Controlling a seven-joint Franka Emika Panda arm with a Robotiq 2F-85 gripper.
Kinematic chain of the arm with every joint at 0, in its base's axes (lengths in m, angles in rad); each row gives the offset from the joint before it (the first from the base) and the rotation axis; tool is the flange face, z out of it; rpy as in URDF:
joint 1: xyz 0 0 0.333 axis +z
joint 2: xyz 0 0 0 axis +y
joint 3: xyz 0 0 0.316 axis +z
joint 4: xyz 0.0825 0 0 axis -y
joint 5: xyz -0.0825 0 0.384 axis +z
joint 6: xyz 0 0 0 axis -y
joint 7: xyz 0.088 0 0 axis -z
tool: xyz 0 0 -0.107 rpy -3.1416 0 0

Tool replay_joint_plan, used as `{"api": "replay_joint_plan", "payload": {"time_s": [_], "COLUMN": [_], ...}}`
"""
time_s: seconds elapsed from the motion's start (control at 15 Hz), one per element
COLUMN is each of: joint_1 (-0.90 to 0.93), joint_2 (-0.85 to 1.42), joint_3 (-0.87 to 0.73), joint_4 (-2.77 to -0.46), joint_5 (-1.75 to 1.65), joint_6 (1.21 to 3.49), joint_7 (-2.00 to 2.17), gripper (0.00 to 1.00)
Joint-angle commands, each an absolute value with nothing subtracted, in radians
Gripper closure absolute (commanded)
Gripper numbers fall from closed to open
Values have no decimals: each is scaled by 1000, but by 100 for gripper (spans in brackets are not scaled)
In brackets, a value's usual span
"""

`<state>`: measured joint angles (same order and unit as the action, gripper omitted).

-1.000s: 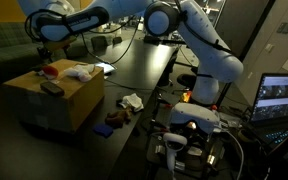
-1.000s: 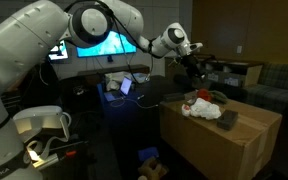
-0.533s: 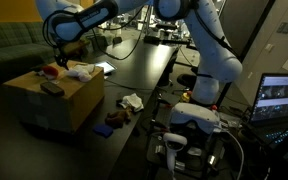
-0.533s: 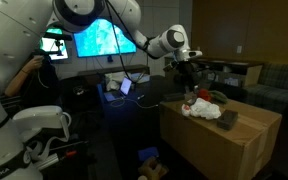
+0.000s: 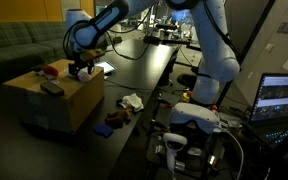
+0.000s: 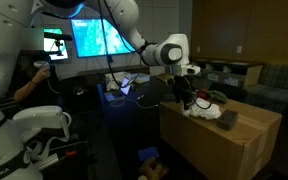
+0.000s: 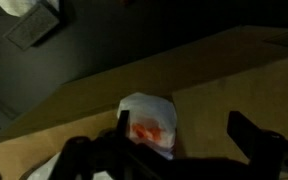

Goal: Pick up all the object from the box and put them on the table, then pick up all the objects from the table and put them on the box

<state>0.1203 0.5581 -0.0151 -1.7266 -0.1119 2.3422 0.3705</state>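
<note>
The tan cardboard box [image 5: 62, 104] [image 6: 222, 145] stands on the black table [image 5: 144, 75]. On the box top lie a red item [image 5: 49, 71], a dark block [image 5: 51, 87] [image 6: 229, 119] and a white cloth [image 6: 206, 109]. My gripper [image 5: 81, 69] [image 6: 187, 98] hangs open just above the box's edge. In the wrist view a pale cloth bundle with orange-red inside [image 7: 149, 122] lies on the cardboard by one finger, and my gripper [image 7: 179, 114] holds nothing. A white cloth [image 5: 131, 101] and small brown items [image 5: 112, 120] lie on the table.
A dark flat item [image 7: 34, 31] and a white scrap [image 7: 24, 7] lie on the table beyond the box's edge. A laptop [image 5: 281, 98] and robot base [image 5: 191, 125] stand at the table's end. Monitors [image 6: 102, 40] glow behind, and a sofa [image 5: 14, 50] lies beyond the box.
The arm has swung over and come down from well above the box to just over its top, near the white cloth. The jaws stayed open. The objects have not moved.
</note>
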Motion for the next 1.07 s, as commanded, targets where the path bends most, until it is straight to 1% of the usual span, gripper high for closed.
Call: {"api": "replay_joint_plan", "payload": {"time_s": [0.0, 0.07, 0.33, 0.6, 0.67, 0.73, 0.87, 0.93, 1.0], "joint_1": [67, 62, 56, 65, 65, 64, 69, 73, 69], "joint_2": [534, 535, 519, 486, 476, 458, 420, 399, 372], "joint_3": [30, 30, 29, 20, 20, 22, 17, 14, 17], "joint_4": [-1835, -1849, -1905, -1947, -1959, -1974, -2009, -2032, -2056], "joint_5": [-4, 12, 57, 55, 53, 53, 41, 32, 34], "joint_6": [2471, 2490, 2565, 2596, 2602, 2606, 2609, 2610, 2603], "joint_7": [245, 232, 202, 207, 205, 198, 192, 187, 174], "gripper": [12, 26, 58, 86, 90, 90, 94, 90, 90]}}
